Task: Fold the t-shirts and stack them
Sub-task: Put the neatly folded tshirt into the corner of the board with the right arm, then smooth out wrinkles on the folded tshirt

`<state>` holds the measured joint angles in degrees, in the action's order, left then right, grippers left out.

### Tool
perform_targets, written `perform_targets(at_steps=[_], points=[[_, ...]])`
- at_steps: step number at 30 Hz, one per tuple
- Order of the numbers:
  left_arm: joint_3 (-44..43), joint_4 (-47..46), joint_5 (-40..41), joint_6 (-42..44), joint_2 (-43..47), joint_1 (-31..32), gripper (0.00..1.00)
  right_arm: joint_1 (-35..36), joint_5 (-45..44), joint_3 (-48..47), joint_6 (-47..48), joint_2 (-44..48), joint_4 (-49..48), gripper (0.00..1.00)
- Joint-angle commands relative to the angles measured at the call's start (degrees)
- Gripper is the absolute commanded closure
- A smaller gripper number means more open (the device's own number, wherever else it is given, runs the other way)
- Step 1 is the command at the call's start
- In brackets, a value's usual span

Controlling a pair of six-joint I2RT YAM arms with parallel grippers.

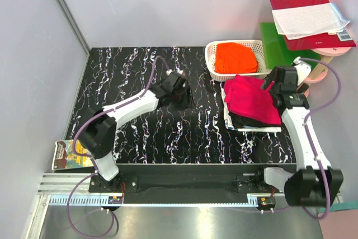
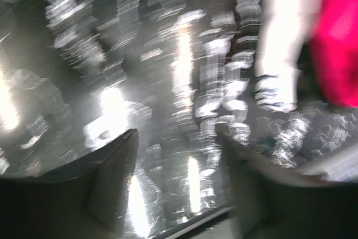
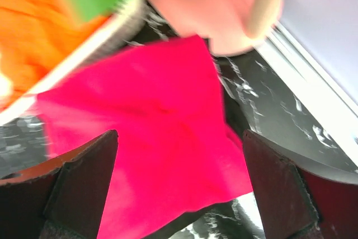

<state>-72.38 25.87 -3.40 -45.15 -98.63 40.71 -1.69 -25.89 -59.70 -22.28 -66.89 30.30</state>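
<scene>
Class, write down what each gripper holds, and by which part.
Nothing: the left gripper and right gripper are open, the right over the soft magenta-pink t-shirt.

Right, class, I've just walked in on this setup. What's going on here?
Two robot arms are folding and stacking t-shirts. The pink shirt lies folded on the black shirt at the right of the table. The right hand hangs open over it, holding nothing. The orange shirt sits in the white basket. The left hand is open and empty over the table's middle.

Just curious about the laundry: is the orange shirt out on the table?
No, the orange shirt sits inside the white basket.
</scene>
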Motion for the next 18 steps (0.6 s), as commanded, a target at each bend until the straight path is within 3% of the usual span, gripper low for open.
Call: perform_targets(at_steps=[1, 2, 6, 7, 8, 9, 10, 12, 18], points=[[-9.7, -8.4, -11.1, 0.4, -6.4, 1.3, 0.96, -0.2, 7.9, -1.6, -0.2, 6.1, 1.0, 0.00], [-13.3, -8.7, -12.6, 0.1, -8.1, 1.3, 1.00, -0.2, 10.7, -1.4, -0.7, 6.8, 1.0, 0.00], [-23.0, -10.2, -20.7, -2.1, -18.7, 1.9, 0.98, -0.2, 16.1, 0.9, -1.8, 9.1, 1.0, 0.01], [-24.2, -12.6, -25.0, -3.1, -22.2, 1.9, 0.89, -0.2, 16.7, 1.3, -2.0, 9.2, 1.0, 0.00], [-25.8, -14.2, -26.9, -5.1, -23.5, 2.0, 0.50, -0.1, 17.4, 1.8, -2.1, 9.3, 1.2, 0.00], [-26.1, -16.1, -27.8, -6.3, -25.1, 2.4, 0.37, -0.2, 17.8, 2.7, -2.2, 9.8, 1.1, 0.00], [-26.4, -18.5, -28.8, -7.8, -25.6, 2.5, 0.31, -0.2, 17.9, 3.3, -2.1, 10.0, 1.1, 0.00], [-26.6, -20.1, -28.9, -8.9, -26.6, 3.1, 0.27, -0.2, 18.1, 4.7, -1.9, 11.1, 1.2, 0.00], [-27.6, -25.6, -31.1, -12.9, -29.7, 3.8, 0.28, -0.2, 19.7, 6.8, -2.1, 12.4, 1.2, 0.00]])
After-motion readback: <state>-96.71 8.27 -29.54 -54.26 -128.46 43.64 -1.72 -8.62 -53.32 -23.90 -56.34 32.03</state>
